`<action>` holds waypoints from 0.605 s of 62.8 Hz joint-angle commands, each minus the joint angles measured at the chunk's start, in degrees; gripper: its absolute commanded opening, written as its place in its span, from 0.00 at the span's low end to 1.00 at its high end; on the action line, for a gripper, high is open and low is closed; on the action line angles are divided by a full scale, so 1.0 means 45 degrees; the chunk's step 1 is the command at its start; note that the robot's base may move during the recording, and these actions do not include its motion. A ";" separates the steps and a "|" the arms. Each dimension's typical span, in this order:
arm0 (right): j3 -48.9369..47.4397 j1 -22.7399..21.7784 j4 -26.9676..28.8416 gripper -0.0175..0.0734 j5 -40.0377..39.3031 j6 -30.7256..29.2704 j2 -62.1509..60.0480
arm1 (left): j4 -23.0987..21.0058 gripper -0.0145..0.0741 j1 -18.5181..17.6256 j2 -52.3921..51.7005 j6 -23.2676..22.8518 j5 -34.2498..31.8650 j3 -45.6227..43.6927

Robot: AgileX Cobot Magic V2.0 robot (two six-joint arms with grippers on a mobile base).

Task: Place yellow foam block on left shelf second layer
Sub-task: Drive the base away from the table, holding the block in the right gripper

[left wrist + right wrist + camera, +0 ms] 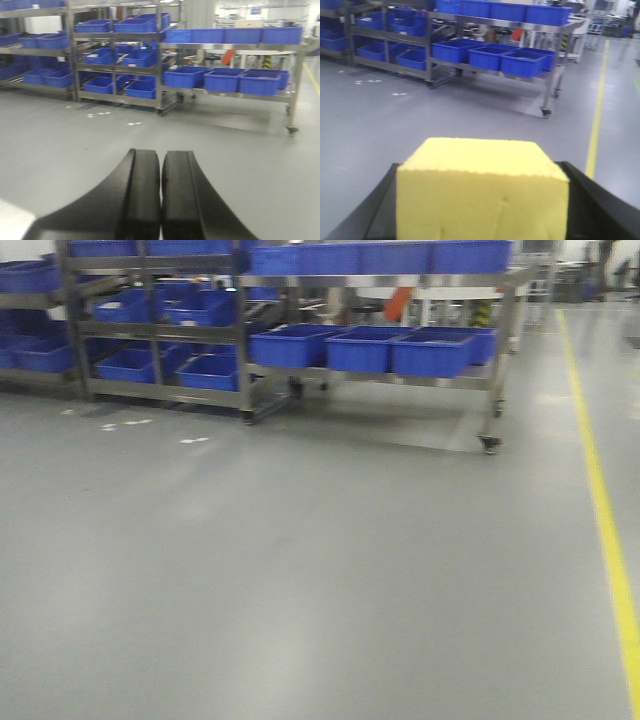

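Though softened by blur, shows plainly in the right wrist view: yellow foam block point(482, 195) clamped between the dark fingers point(602, 205) of the right gripper point(482, 210), one finger against each side face, flat top and front face turned toward the camera. Hangs in the air above grey floor point(395, 130), well apart from any shelf. Carries a few small dents low on the front face. Faces, far beyond, a wheeled steel shelf point(553, 80) loaded with blue bins point(522, 64) on its lower level and more along its top.

Finds, in the left wrist view, the left gripper point(161, 200) with its two black fingers point(140, 200) pressed together, only a thin seam between them, nothing held.

Looks, in the front view, across the same floor to the shelving: a taller rack point(243, 360) at the left with bins on several levels, some of them tilted, and the wheeled shelf just to its right with three bins side by side on the lower level. Catches a caster point(489, 443) under the near right leg of that shelf, and a yellow line point(605, 520) painted on the floor along the right edge, running away toward the background
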 commanded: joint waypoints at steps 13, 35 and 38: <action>-0.0376 -0.0065 -0.0004 0.73 -0.1237 -0.0099 0.0097 | -0.0072 0.30 -0.0102 -0.0269 -0.0041 -0.1041 0.0336; -0.0376 -0.0065 -0.0004 0.73 -0.1237 -0.0099 0.0097 | -0.0072 0.30 -0.0102 -0.0269 -0.0041 -0.1041 0.0336; -0.0376 -0.0065 -0.0004 0.73 -0.1237 -0.0099 0.0097 | -0.0072 0.30 -0.0102 -0.0269 -0.0041 -0.1041 0.0336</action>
